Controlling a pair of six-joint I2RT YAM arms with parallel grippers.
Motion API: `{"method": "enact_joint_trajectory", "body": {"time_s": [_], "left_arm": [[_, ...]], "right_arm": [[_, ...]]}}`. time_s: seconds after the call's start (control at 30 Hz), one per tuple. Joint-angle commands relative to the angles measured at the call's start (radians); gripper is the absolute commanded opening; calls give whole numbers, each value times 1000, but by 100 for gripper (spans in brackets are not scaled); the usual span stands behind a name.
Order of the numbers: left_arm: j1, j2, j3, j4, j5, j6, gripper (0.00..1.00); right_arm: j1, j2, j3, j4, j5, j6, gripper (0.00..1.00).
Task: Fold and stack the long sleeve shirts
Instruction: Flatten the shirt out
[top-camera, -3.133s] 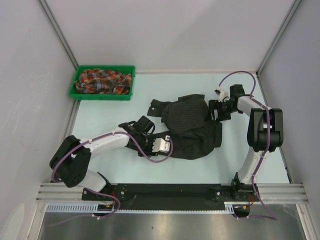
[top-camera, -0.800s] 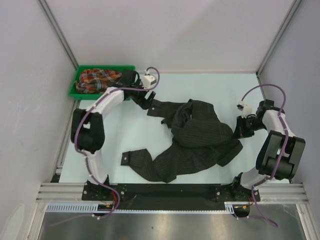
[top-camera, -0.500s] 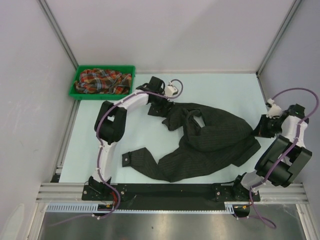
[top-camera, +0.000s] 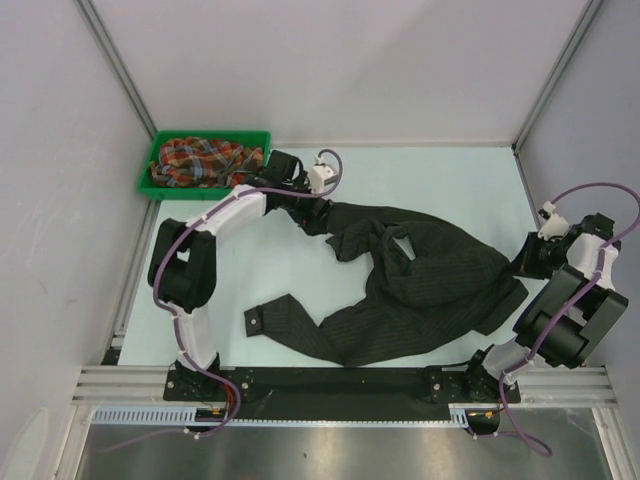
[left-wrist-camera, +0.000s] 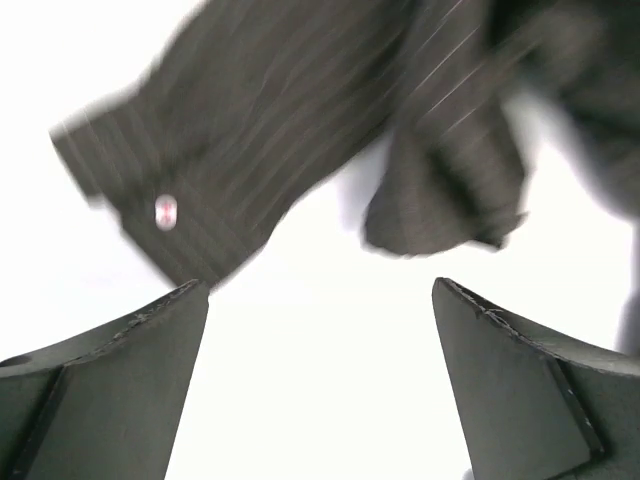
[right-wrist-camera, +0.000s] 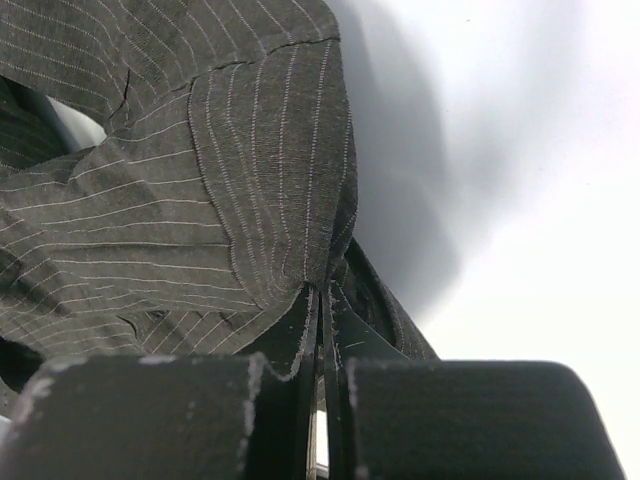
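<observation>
Left gripper (left-wrist-camera: 320, 290) now open, off black shirt (top-camera: 440, 280); right gripper (right-wrist-camera: 320, 300) has dragged it rightward, spread wider.

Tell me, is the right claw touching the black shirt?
Touching. The right wrist view shows the right gripper shut with the black shirt pinched between its jaws.

No readable text, label or number shows anywhere.

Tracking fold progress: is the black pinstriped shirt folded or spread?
Spread, unfolded: the black pinstriped shirt lies rumpled across the table, sleeves trailing outward.
</observation>
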Motion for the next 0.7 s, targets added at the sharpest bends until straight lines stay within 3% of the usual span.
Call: {"method": "enact_joint_trajectory", "body": {"time_s": [0.0,0.17,0.23,0.33,0.37,0.43,0.67], "left_arm": [[-85,-2,16,78,114,-54,99],[-140,116,116,66,47,-88,99],[-169,151,137,46,12,-75,93],[-180,163,131,-15,-45,-49,48],[-177,154,116,-58,-65,-38,19],[-151,66,6,-76,-100,17,0],[-19,-278,-454,-171,-169,260,0]], "right_arm": [[28,12,4,8,-20,-8,0],[43,-14,-1,-32,1,-61,0],[45,-18,-3,-51,9,-100,0],[59,-12,-10,-58,26,-126,0],[62,-1,-12,-62,29,-133,0],[71,6,-13,-70,32,-150,0],[177,40,-61,-41,41,-163,0]]}}
